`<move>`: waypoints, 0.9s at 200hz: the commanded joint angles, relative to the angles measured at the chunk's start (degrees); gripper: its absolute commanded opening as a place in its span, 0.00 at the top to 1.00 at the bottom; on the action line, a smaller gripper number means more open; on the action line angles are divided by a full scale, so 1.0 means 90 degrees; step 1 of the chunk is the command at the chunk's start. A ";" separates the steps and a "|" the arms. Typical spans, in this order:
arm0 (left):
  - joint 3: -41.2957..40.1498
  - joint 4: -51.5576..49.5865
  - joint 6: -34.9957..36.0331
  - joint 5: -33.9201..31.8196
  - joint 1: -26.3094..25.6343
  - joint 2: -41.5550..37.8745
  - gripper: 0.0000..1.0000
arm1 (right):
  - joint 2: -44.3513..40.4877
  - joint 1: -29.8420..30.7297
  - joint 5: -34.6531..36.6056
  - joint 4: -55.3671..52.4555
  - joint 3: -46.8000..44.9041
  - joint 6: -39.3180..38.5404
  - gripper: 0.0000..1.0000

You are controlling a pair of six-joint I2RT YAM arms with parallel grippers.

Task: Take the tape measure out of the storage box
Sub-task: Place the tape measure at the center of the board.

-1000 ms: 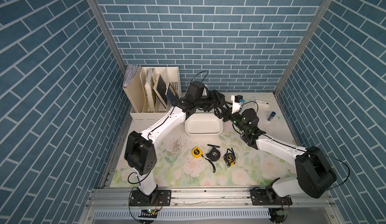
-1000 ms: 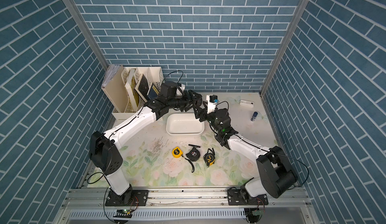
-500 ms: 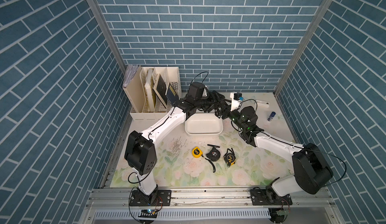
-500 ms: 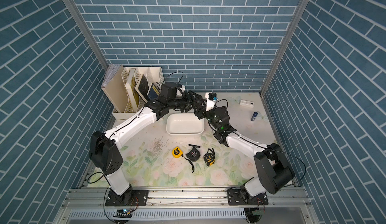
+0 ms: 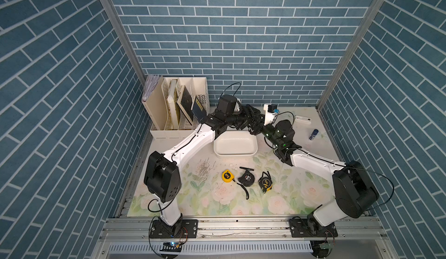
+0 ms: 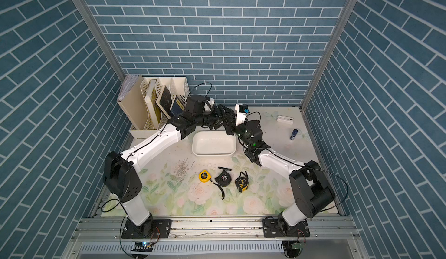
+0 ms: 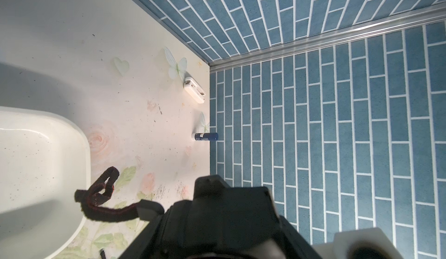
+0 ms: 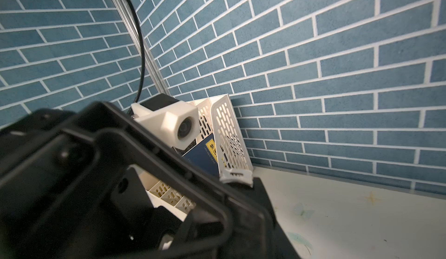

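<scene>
**Tape measure's out, just not put down yet**

Storage box (image 5: 235,145) looks empty in both top views, so the lifting part seems done. Left gripper (image 5: 254,118) is clamped on a black tape measure (image 7: 217,219) up over the box's far right corner, strap (image 7: 96,197) dangling. Right gripper (image 5: 256,129) is tucked in beside it; can't tell if it's gripping. What's left, I reckon: set it down. Three more tape measures (image 5: 246,178) lie mid-tabletop. File organizer (image 5: 178,105), far left corner, holds books.
</scene>
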 commanded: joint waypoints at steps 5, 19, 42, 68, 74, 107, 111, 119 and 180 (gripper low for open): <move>-0.0033 0.0181 0.0113 0.0092 0.0007 -0.0116 0.68 | -0.0113 0.0012 0.0099 -0.0126 0.0127 -0.0186 1.00; -0.0004 0.0179 0.0141 0.0102 0.0036 -0.0102 0.50 | -0.0211 0.0013 0.0235 -0.0291 0.0093 -0.0212 1.00; 0.0109 -0.0043 0.0351 0.0021 0.0155 -0.0109 0.30 | -0.0545 0.0014 0.0598 -0.0706 -0.0056 -0.0337 1.00; 0.0047 -0.0213 0.0499 0.0014 0.0347 -0.0132 0.15 | -0.1215 0.0007 0.1069 -0.1251 -0.0384 -0.0514 1.00; 0.0020 -0.0223 0.0525 0.0005 0.0381 -0.0139 0.14 | -0.1368 0.0018 0.1191 -0.1478 -0.0444 -0.0541 1.00; 0.0024 -0.0333 0.0663 0.0000 0.0512 -0.0121 0.07 | -0.2170 0.0017 0.1667 -0.2953 -0.0666 -0.0596 1.00; 0.0036 -0.0366 0.0691 -0.0018 0.0527 -0.0120 0.06 | -0.2261 0.0038 0.1762 -0.3198 -0.0668 -0.0596 1.00; 0.0077 -0.0450 0.0769 -0.0085 0.0553 -0.0124 0.06 | -0.2449 0.0109 0.1986 -0.3707 -0.0652 -0.0610 1.00; 0.0837 -0.1560 0.1510 -0.1207 0.0667 -0.0128 0.05 | -0.2502 0.1309 0.4514 -0.7393 0.0002 0.0030 1.00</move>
